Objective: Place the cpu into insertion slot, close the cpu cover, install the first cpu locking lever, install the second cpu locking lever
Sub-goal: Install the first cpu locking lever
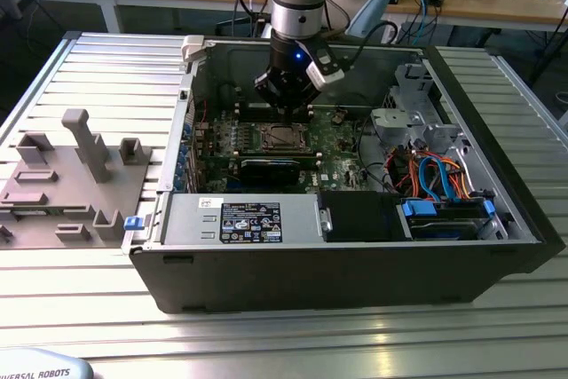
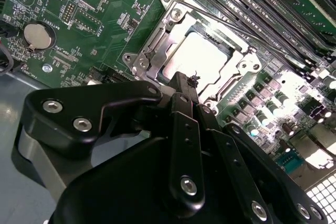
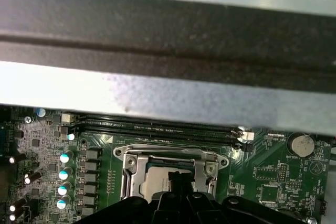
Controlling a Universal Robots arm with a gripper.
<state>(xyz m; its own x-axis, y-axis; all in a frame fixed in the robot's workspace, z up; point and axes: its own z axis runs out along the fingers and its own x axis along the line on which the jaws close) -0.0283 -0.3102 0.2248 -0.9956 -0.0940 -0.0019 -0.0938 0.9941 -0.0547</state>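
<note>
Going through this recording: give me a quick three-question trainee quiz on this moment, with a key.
1. True or false: the cpu sits in the insertion slot.
2. The cpu cover is: A) lying over the chip, B) on the grey fixture outside the case.
3. What round silver part sits on the motherboard near the socket?

Key: 1 true. 2 A. 3 the coin cell battery. The gripper hangs at the socket's edge.

A black-and-white printed label [image 1: 250,222] sat on the grey metal housing [image 1: 297,219] in front of the insertion slot [image 1: 282,138], with a small white sticker [image 1: 209,203] beside it. Fine white lettering dotted the green circuit board [image 3: 262,179] around the slot. None could be read with certainty.
</note>
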